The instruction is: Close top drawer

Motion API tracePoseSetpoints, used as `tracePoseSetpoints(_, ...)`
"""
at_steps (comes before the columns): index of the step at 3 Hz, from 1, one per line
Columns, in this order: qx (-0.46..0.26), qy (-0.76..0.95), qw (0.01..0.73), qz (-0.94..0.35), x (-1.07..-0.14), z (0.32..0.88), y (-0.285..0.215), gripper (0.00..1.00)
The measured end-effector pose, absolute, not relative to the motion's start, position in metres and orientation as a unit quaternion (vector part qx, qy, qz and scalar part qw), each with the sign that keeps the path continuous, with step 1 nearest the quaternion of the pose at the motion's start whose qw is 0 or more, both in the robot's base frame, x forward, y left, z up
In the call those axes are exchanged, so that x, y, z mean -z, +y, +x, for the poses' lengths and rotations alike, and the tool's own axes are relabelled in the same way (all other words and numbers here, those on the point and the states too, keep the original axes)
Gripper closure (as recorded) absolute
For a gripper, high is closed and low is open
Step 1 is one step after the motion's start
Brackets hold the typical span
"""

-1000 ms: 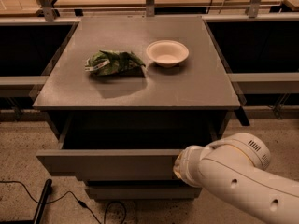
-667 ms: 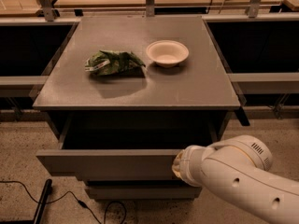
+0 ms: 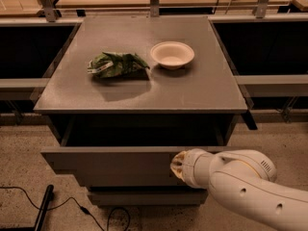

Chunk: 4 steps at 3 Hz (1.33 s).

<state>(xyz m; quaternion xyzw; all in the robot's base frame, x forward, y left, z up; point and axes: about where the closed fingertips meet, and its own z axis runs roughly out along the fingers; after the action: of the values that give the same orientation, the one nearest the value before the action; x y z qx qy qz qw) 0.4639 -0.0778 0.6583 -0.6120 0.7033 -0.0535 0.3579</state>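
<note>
a grey cabinet (image 3: pixel 192 88) with its top drawer (image 3: pixel 110 165) pulled open. the gripper (image 3: pixel 177 166) of the white arm (image 3: pixel 240 186) is at the drawer's flat front, right of centre. on top, a crumpled green bag (image 3: pixel 116 64) lies just beside a white bowl (image 3: pixel 172 55).

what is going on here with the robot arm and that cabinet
A robot arm reaches in from the lower right, and its pincer is at the flat front of the top drawer, right of the middle and seemingly against it. The drawer is pulled well out of the grey cabinet, so it is not yet closed. On the cabinet's top sit a green bag and a white bowl, side by side and apart, with nothing handling them.
</note>
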Motion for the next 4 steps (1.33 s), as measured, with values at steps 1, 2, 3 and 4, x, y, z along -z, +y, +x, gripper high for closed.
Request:
tracePoseSetpoints(1, 0.052, 0.683, 0.396, -0.612, -0.655, 0.478, -0.071, 1.00)
tracePoseSetpoints(2, 0.037, 0.670, 0.415, -0.614, -0.647, 0.493, -0.055, 1.00)
tracePoseSetpoints(3, 0.008, 0.665, 0.428, -0.612, -0.638, 0.506, -0.036, 1.00)
tracePoseSetpoints(4, -0.018, 0.662, 0.435, -0.610, -0.640, 0.515, -0.031, 1.00)
